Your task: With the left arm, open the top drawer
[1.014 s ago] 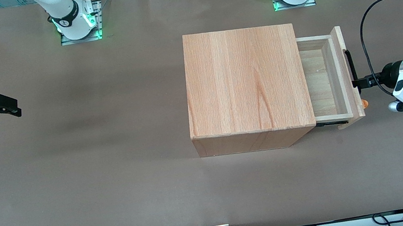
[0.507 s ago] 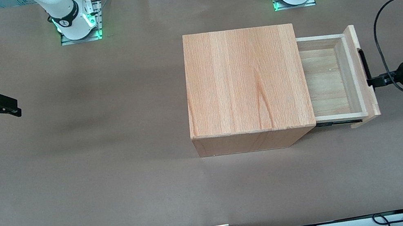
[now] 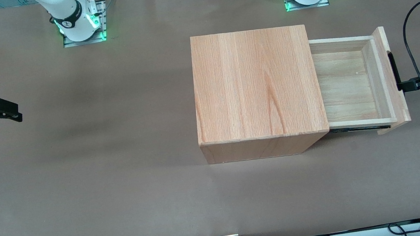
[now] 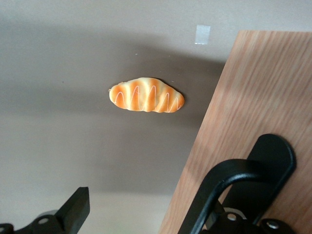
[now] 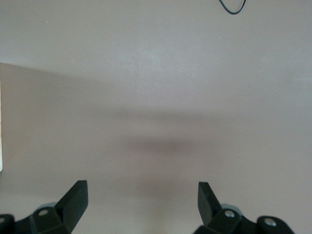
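The top drawer (image 3: pixel 353 86) stands pulled well out of the wooden cabinet (image 3: pixel 256 84), its pale plank floor bare. On its thick front panel (image 3: pixel 400 101) runs a long black handle (image 3: pixel 393 67). My left arm's gripper (image 3: pixel 404 86) is at one end of that handle, on the side toward the working arm's end of the table. In the left wrist view the gripper (image 4: pixel 142 196) is open. One finger (image 4: pixel 78 209) hangs free over the table, and the other is hidden at the handle's curved bar (image 4: pixel 219 183) against the panel (image 4: pixel 253 97).
An orange striped bread-shaped toy (image 4: pixel 146 95) lies on the brown table under the drawer's front, with a bit of white tape (image 4: pixel 202 34) near it. The arm's black cable (image 3: pixel 407 35) loops above the table beside the drawer.
The drawer has slid farther out of the cabinet toward the working arm's end. My gripper has drawn back with the handle by the same amount.
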`<state>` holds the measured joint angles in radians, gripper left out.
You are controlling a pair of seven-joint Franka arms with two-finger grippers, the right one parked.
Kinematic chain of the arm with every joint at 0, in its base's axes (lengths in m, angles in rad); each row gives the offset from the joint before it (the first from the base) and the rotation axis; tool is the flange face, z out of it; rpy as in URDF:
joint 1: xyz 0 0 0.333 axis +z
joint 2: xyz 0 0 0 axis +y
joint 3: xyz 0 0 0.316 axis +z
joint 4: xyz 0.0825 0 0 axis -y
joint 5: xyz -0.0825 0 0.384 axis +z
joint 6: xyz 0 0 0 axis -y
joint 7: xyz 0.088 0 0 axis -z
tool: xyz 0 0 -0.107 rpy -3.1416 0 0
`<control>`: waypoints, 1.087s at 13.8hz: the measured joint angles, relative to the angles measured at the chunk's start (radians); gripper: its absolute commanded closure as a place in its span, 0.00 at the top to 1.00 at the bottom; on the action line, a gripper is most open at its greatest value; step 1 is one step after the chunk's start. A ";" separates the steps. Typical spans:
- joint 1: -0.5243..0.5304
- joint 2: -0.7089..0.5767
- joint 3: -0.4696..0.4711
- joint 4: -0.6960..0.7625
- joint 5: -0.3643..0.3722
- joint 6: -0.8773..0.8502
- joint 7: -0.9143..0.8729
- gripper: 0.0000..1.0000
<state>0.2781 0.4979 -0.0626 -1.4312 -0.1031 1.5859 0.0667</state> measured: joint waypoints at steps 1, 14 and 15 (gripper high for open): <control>0.004 0.000 0.000 0.000 0.000 0.000 0.003 1.00; 0.005 0.010 -0.002 0.019 0.007 -0.001 0.039 1.00; 0.005 0.011 -0.002 0.022 0.008 -0.001 0.050 1.00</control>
<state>0.2827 0.5091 -0.0648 -1.4096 -0.0954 1.5852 0.1168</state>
